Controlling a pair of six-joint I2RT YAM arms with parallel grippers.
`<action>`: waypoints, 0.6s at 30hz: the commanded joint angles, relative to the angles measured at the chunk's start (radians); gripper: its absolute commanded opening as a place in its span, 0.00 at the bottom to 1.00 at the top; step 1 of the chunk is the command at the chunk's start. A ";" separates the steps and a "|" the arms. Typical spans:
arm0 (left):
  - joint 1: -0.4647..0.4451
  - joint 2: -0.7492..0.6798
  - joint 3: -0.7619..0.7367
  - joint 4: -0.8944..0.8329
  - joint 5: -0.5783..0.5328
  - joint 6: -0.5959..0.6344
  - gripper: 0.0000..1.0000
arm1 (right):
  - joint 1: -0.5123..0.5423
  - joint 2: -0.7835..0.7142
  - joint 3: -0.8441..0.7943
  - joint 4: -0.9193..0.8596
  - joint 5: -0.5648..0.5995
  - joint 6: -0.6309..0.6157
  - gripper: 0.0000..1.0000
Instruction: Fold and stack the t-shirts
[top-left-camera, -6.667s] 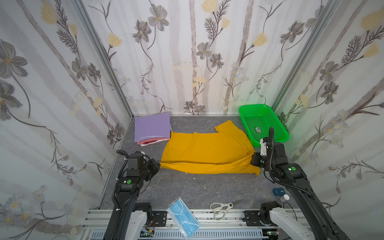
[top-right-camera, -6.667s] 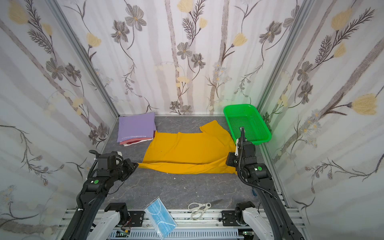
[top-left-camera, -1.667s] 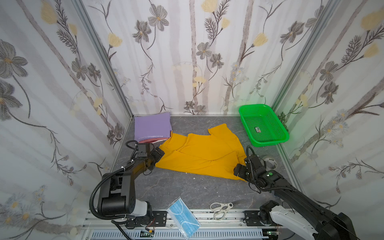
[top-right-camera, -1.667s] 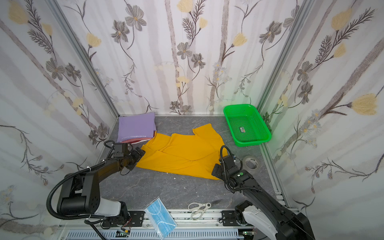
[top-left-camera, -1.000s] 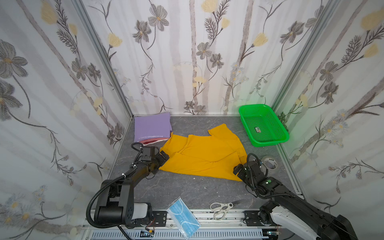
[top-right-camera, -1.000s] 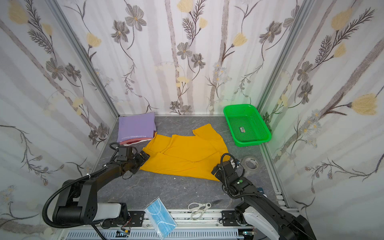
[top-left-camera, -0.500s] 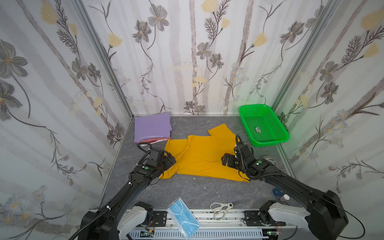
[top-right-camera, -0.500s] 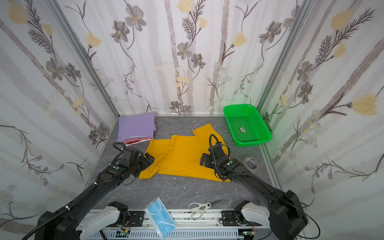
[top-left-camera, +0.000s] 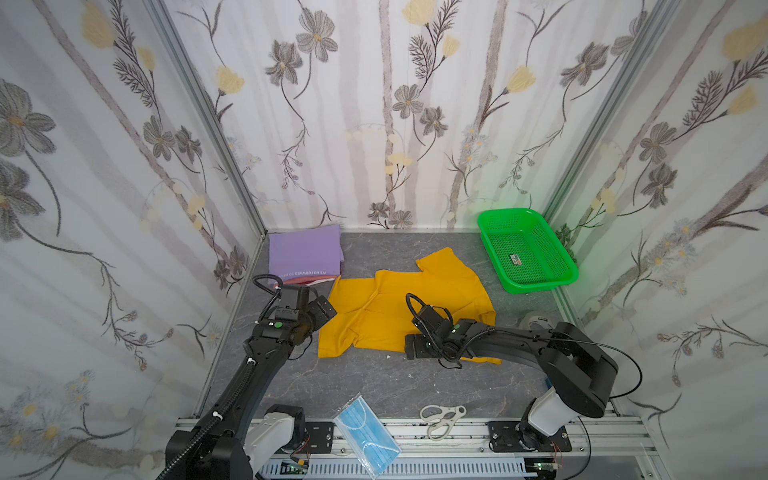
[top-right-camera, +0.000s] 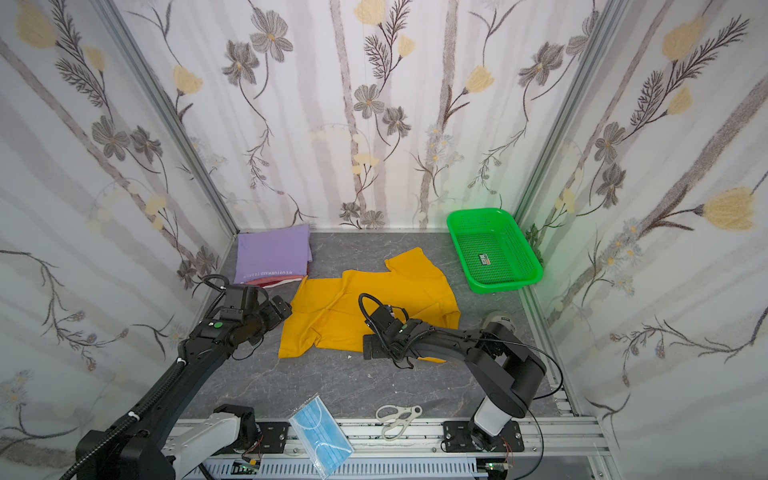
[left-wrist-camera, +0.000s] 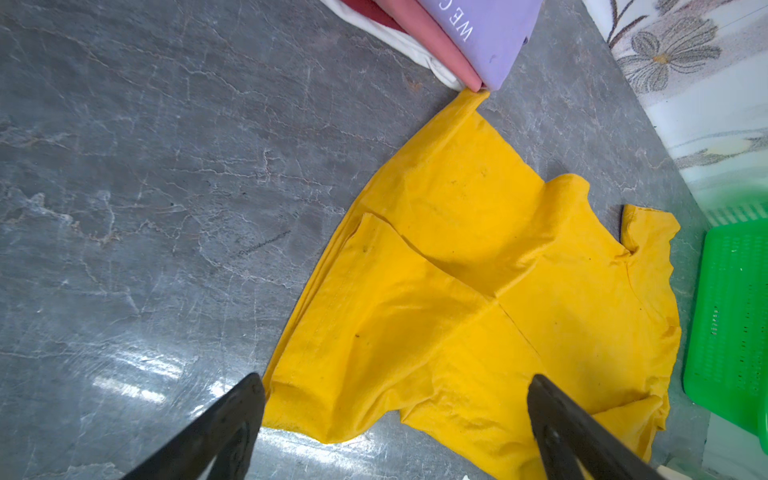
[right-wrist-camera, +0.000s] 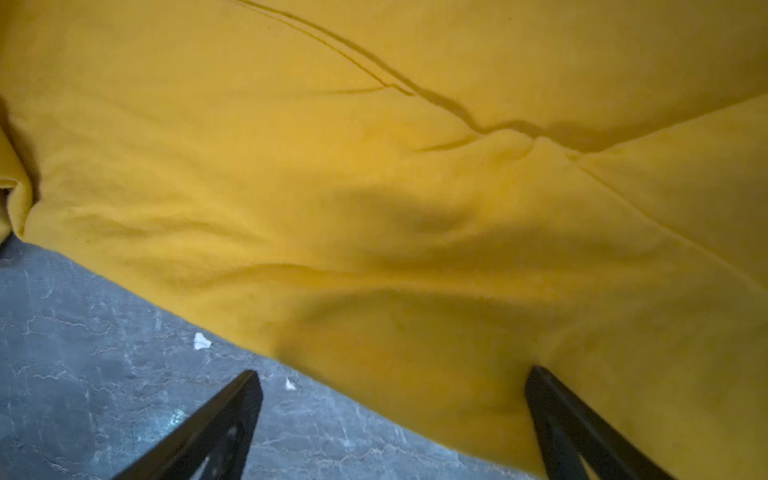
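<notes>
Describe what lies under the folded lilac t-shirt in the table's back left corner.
Under the lilac t-shirt, folded edges of a pink layer, a dark red layer and a white layer peek out. The rest of the stack is covered.

The grey marbled surface (top-left-camera: 374, 386) carries a rumpled yellow t-shirt (top-left-camera: 399, 299) mid-way, a stack of t-shirts (top-left-camera: 305, 255) in the far left corner, a green basket (top-left-camera: 536, 284) far right, and scissors (top-left-camera: 440, 415) at its near edge.

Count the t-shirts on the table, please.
5, it seems: one yellow t-shirt spread out mid-table; four in the folded stack in the far left corner: lilac on top, then pink, dark red, white. Others may be hidden.
</notes>
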 joint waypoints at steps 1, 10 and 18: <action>0.004 0.039 0.002 0.035 0.037 0.036 1.00 | 0.010 -0.068 -0.127 -0.187 -0.008 0.127 1.00; 0.003 0.232 0.002 0.178 0.107 0.016 1.00 | 0.058 -0.348 -0.144 -0.370 0.006 0.143 1.00; 0.004 0.480 0.195 0.240 0.146 0.045 1.00 | -0.212 -0.309 0.136 -0.373 0.056 -0.143 1.00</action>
